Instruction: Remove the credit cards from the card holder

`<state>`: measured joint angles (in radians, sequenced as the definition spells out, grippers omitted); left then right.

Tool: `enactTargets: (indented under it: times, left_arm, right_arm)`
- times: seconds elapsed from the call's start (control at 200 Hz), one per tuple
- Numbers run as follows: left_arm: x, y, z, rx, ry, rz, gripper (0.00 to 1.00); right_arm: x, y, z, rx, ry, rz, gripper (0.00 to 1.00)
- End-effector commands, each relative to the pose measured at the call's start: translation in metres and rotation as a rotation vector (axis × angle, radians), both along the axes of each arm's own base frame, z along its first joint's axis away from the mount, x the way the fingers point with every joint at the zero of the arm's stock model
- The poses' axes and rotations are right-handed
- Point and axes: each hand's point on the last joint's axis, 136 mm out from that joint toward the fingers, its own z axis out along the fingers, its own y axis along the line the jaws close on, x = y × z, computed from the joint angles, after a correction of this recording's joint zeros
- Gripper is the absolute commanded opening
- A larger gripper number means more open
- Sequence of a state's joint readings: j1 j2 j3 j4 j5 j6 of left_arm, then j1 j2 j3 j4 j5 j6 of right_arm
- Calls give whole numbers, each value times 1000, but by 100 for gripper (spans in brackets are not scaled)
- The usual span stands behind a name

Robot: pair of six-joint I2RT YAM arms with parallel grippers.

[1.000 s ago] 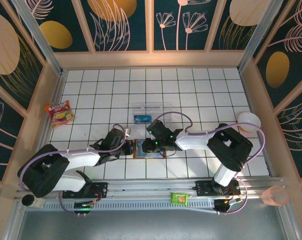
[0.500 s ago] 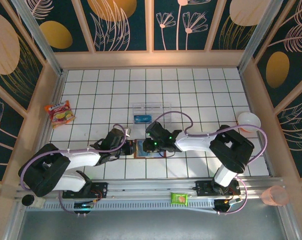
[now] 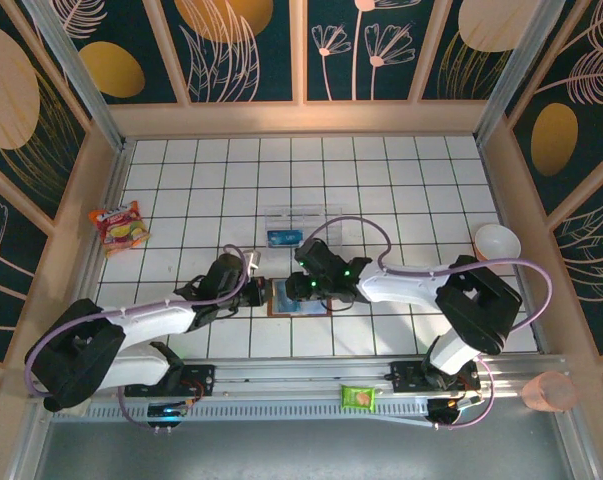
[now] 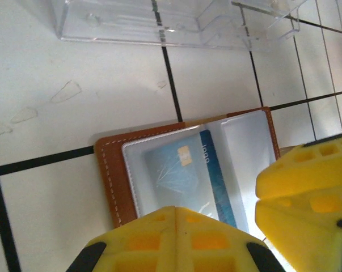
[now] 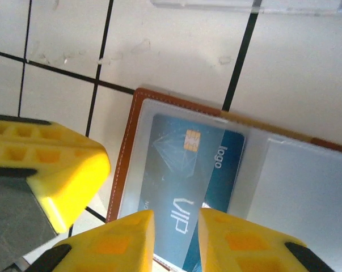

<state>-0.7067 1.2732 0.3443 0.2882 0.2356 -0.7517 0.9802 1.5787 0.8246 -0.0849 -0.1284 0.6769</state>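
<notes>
The brown card holder point(image 3: 281, 300) lies open on the white tiles, bluish-grey inside up. One blue credit card point(image 5: 188, 170) with a gold chip and "VIP" sits in its left clear sleeve point(image 4: 182, 175). My right gripper point(image 5: 176, 218) hovers over the card's near end, its jaws a narrow gap apart with nothing held point(image 3: 306, 288). My left gripper point(image 4: 176, 212) is shut, its tip at the holder's left half point(image 3: 259, 290). Brown leather edge point(image 4: 111, 170) shows beside it. Another blue card point(image 3: 283, 237) lies in the clear plastic box.
The clear plastic box point(image 3: 303, 222) stands just behind the holder point(image 4: 159, 22). A red snack packet point(image 3: 121, 225) lies at the left edge. A white bowl point(image 3: 496, 242) sits at the right. A green packet point(image 3: 359, 397) and a pink cup point(image 3: 551, 390) are near the front rail.
Both grippers have shifted slightly away from the bases over the holder. The holder and its card have not moved.
</notes>
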Motion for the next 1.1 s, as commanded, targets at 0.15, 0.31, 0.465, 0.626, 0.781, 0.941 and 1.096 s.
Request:
enactTargets:
  times: [0.15,0.31,0.465,0.626,0.781,0.941,1.096]
  left_arm:
    - [4,-8,-14,45,18,-24,0]
    - [2,-7,-22,58,39,-26,0]
    - [-4,-2,-31,78,63,-22,0]
    - [-9,3,-36,83,78,-18,0]
    - [-12,3,-38,83,86,-22,0]
    - [-13,3,-40,84,94,-26,0]
    - [-14,2,-42,81,101,-32,0]
  right_arm:
    - [3,2,3,37,37,48,26]
    - [4,-2,-12,32,76,21,26]
    - [4,-3,-23,37,107,21,25]
    - [5,-9,-29,21,120,-4,24]
    - [3,-16,-34,13,135,-17,24]
    - [-1,-12,-37,46,164,0,23]
    - [-2,-6,-35,79,178,16,22]
